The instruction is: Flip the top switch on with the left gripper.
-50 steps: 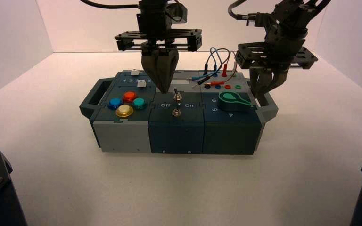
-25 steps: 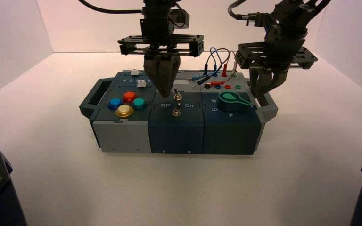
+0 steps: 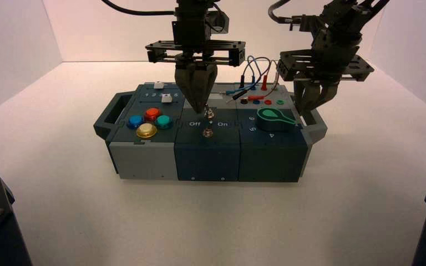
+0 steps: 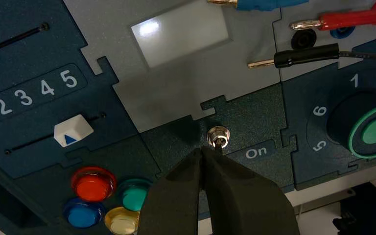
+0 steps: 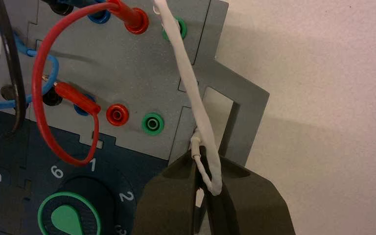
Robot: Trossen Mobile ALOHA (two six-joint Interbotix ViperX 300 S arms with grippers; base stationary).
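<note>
Waiting to be flipped, as far as I can judge, the top switch (image 3: 209, 114) sits on the box's middle dark panel, behind the bottom switch (image 3: 208, 132). The left gripper (image 3: 201, 111) is right at it, fingers together, tips low on its left side; whether they touch the lever I can't tell. So the reach looks nearly finished, and what's left is the push right, toward the "On" lettering (image 4: 256, 153), then backing off. Slipping over the lever would be the likely miss. Farther out, the colored buttons lie left and the green knob (image 3: 275, 118) right. The right gripper (image 3: 304, 109) idles by the box's right handle. The box (image 3: 207, 162) stands between the tabletop's far and near edges.
</note>
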